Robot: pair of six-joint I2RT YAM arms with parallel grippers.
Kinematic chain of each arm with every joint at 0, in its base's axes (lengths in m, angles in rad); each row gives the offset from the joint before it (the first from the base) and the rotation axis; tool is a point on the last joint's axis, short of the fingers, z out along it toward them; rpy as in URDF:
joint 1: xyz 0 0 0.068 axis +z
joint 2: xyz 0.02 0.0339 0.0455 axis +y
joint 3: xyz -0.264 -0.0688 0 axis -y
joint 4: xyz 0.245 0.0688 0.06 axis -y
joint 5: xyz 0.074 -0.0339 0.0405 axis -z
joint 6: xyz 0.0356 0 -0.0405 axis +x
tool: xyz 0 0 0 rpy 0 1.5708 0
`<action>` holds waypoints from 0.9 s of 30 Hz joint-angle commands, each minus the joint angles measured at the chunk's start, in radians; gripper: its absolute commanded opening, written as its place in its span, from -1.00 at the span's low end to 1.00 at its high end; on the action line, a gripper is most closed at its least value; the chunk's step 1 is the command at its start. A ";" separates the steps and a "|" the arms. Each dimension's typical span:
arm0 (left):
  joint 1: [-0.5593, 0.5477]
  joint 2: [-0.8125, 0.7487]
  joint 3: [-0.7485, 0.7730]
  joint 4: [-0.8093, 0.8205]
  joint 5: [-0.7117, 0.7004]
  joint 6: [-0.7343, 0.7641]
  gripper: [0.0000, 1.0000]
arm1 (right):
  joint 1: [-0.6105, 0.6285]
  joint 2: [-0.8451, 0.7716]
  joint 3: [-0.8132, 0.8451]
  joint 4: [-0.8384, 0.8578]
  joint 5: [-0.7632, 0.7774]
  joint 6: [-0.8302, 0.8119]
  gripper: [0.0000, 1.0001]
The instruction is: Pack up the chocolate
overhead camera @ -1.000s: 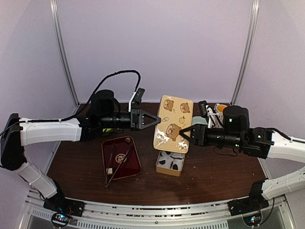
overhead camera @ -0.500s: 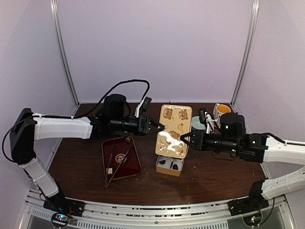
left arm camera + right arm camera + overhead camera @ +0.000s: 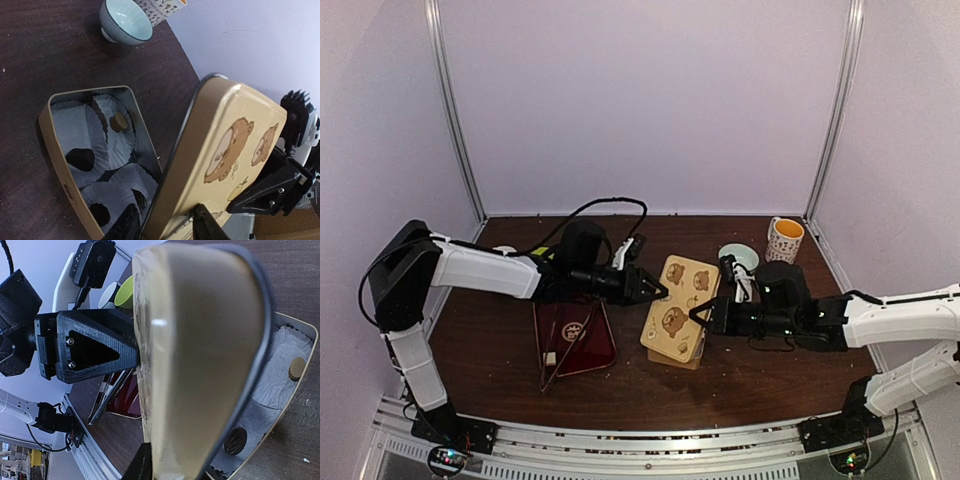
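The dark wooden table (image 3: 770, 375) carries a red tray (image 3: 603, 350), a tin (image 3: 52, 150), a bowl (image 3: 738, 256) and a mug (image 3: 785, 240).

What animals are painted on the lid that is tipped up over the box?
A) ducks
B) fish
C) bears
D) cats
C: the beige lid, leaning up over the open tin, has brown bear faces printed on its top.

Glossy metal lid (image 3: 235, 130), pleated paper cups (image 3: 75, 125), matt chocolate (image 3: 80, 159), wood-grain table (image 3: 50, 60)
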 commanded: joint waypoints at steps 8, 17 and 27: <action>-0.005 0.040 0.037 -0.030 -0.028 0.018 -0.33 | -0.028 0.079 -0.006 0.042 -0.006 -0.019 -0.67; -0.005 0.081 0.085 -0.044 -0.070 0.018 -0.41 | -0.057 0.156 0.027 0.022 0.006 -0.069 -0.66; -0.005 0.103 0.109 -0.045 -0.071 -0.002 -0.44 | -0.132 0.195 0.027 0.028 -0.033 -0.104 -0.54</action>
